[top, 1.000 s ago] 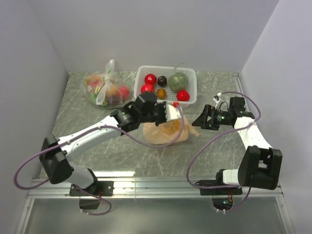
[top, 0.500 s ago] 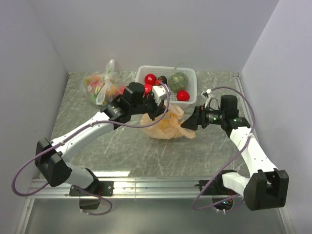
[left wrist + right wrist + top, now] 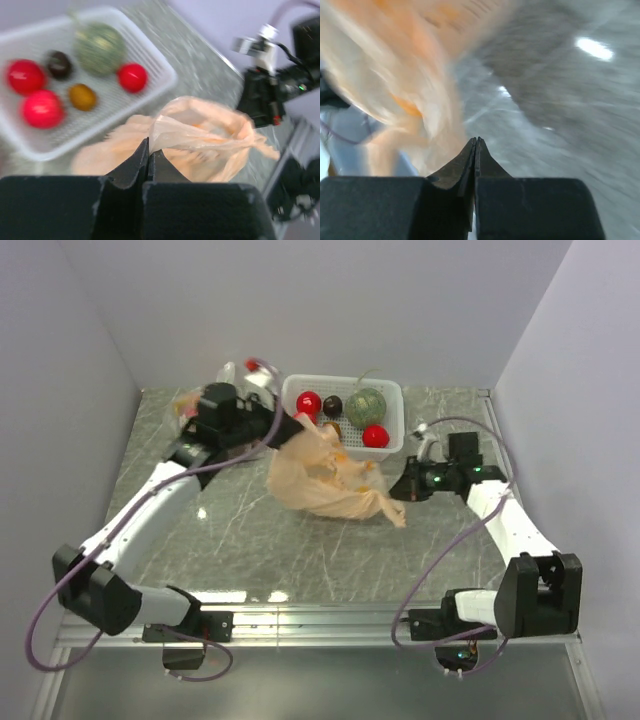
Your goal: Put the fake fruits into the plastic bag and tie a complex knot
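Bag [image 3: 325, 480]: peach-orange, thin and crinkly, now lifted off the table [image 3: 250, 540] and stretched on a slant just near of the basket [image 3: 392, 390]. Its far-left end is up by the basket's left corner; its right end droops toward the table.

Left pincer [image 3: 149, 142]: jaws tight together on a fold of the bag's rim, clear in the wrist view.

Right pincer [image 3: 476, 142]: jaws shut tip to tip at the bag's right end. The wrist view is badly blurred. An orange strand runs down to the tips, so a pinch on the film is judged likely, not confirmed.

Change over the last second:
- The bag lay crumpled on the table with the left pincer over it; the right pincer stood wide, at the bag's right edge.
- The left arm has since swung far and left, carrying its end of the bag up.
- The right pincer closed at the other end.

Fruits [image 3: 99, 47]: all six sit in the basket, three red, one dark, one orange-brown and the green melon. None is in the bag.

Judgement: still the bag-opening step. With both ends held, the mouth can be spread. If the right grip is empty, the bag will trail after the left arm. Loading and knot not yet begun.
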You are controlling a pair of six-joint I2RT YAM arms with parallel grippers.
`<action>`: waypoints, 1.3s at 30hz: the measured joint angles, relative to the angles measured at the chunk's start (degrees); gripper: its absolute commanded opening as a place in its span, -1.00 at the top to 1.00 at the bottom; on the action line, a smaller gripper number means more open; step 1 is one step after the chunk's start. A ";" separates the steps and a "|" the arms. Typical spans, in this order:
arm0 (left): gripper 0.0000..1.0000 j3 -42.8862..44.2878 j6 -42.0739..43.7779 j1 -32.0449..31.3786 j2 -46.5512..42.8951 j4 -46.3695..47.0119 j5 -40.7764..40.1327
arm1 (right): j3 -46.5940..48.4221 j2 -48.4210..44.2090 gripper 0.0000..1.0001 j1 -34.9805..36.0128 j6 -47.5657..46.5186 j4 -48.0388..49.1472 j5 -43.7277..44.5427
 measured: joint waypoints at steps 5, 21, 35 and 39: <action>0.99 -0.55 -1.53 7.13 -8.02 -0.28 -0.61 | 6.03 -0.20 1.00 -10.54 -6.45 -5.75 2.93; 0.99 -16.68 -11.15 7.21 -13.40 -4.00 7.69 | 7.32 -16.11 0.40 4.04 -8.85 1.03 8.87; 0.99 -19.71 -32.41 11.80 -9.03 11.30 18.03 | 8.74 -3.39 0.91 24.50 -2.86 17.66 20.68; 0.99 -21.49 -39.67 13.51 -7.23 16.39 19.30 | 15.30 3.54 0.90 24.50 -3.80 17.05 23.23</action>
